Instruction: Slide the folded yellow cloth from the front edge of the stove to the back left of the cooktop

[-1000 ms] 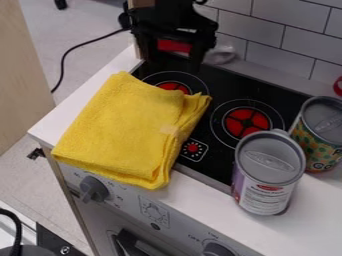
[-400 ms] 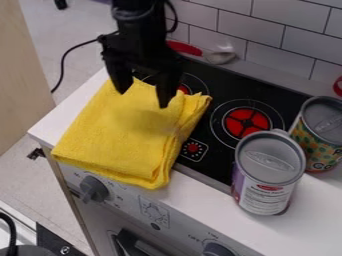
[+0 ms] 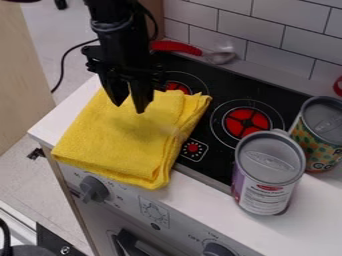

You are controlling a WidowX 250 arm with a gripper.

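Note:
The black gripper (image 3: 129, 108) hangs over the upper left part of a folded yellow cloth (image 3: 113, 142). Its two fingers point down with a small gap between them and nothing held; whether the tips touch the cloth I cannot tell. The cloth lies across the left side of the black stovetop (image 3: 220, 95) and the white counter edge, its front corner hanging slightly over the control panel.
Two cans, one with a white and purple label (image 3: 267, 172) and one with a patterned label (image 3: 320, 132), stand at the right. A red-handled spoon (image 3: 177, 47) lies at the back by the tiled wall. Knobs (image 3: 93, 189) line the front.
From the stove's back edge the gripper has come left and forward over the cloth, uncovering the spoon's red handle. Its fingers stand closer together than in the previous frame. The cloth has not visibly moved.

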